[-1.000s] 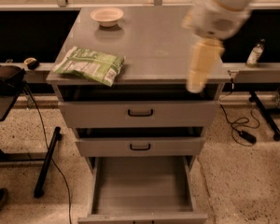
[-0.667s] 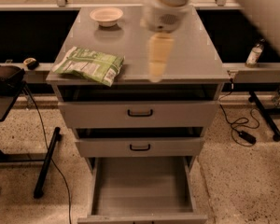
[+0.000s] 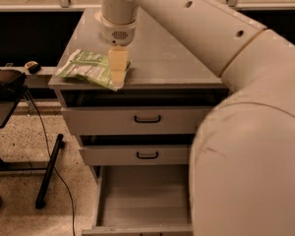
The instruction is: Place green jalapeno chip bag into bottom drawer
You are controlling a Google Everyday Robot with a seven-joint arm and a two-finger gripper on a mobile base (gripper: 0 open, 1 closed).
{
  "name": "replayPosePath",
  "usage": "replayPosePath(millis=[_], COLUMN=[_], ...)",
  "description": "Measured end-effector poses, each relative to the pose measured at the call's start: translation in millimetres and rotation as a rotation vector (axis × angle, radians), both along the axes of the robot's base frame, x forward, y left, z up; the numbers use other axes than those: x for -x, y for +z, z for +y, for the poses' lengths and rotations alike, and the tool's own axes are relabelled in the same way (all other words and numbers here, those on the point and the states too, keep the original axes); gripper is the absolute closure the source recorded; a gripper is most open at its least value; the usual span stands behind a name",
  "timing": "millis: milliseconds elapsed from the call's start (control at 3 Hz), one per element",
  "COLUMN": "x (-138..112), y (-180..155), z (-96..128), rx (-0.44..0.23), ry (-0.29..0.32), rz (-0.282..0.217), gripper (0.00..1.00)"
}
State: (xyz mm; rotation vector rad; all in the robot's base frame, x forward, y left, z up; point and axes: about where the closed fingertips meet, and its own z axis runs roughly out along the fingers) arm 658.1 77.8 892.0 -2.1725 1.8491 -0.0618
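Grey bench (image 3: 177,58) on a speckled floor (image 3: 19,181). Your one chip bag (image 3: 86,69) lies flat at the bench's front-left corner, reaching the front edge. One end effector (image 3: 118,75) points down over the bag's right end, near the front edge; you cannot tell whether it is spread or pressed together. Three drawers: top drawer (image 3: 103,121) and middle drawer (image 3: 113,156), each with a black handle, and the bottom drawer (image 3: 142,195) pulled well out. The arm (image 3: 246,132) fills your right side.

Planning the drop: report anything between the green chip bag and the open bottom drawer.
Nothing visible does. The cream end effector hangs at the crinkly light-green chip bag's right edge on the cabinet top; the wide grey bottom drawer below is pulled out, nothing in its visible tray.
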Motion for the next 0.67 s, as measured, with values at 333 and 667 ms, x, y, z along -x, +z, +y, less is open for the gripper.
replayPosePath(millis=[333,667], x=[-11.9,-7.9], y=[-26.1,-49.9], z=[24.1,33.8], rx=[-0.013,-0.001], ry=[-0.019,-0.025], rz=[0.040,0.089], gripper=[0.18,0.41])
